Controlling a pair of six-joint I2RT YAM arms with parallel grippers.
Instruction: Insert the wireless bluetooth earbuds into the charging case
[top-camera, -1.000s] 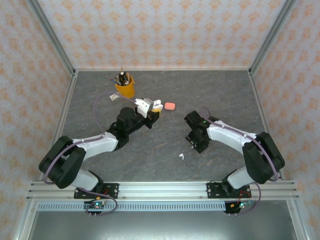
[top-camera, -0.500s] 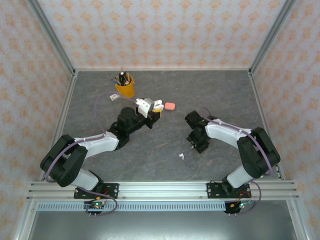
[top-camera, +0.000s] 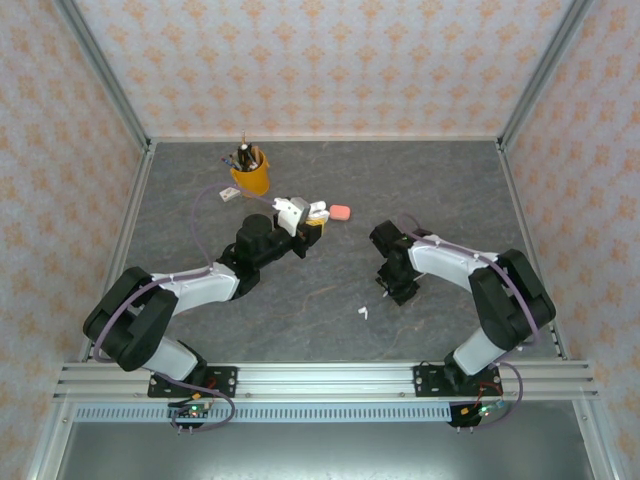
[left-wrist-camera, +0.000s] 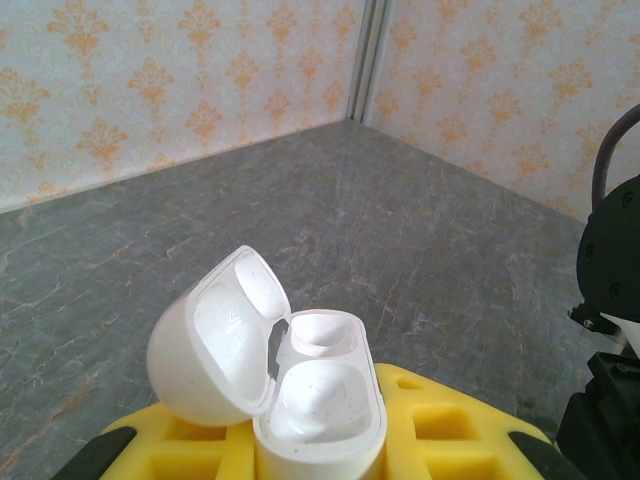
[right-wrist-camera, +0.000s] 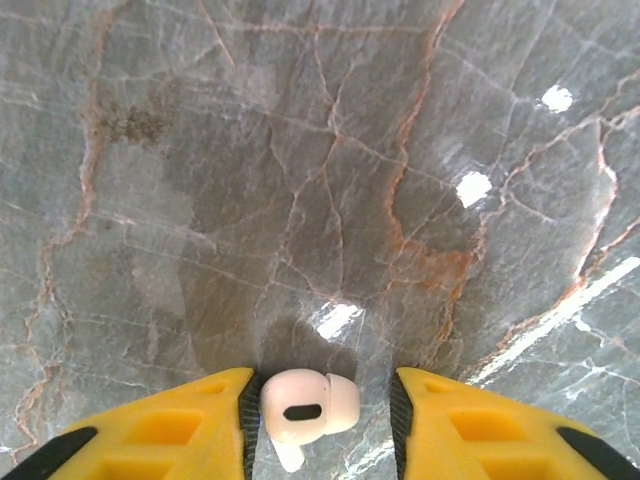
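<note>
- Left gripper clamped on white charging case, lid tipped open.
- Right gripper jaws spread around white earbud lying on table.
- Bare table around; walls well apart.

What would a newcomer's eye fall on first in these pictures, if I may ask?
The open white case stands out first, held up in the left gripper with its lid flipped back and both wells empty. Next comes the small white earbud between the spread yellow fingers of the right gripper. From above, a pink block and a yellow cup of pens stand out on the grey table.
</note>
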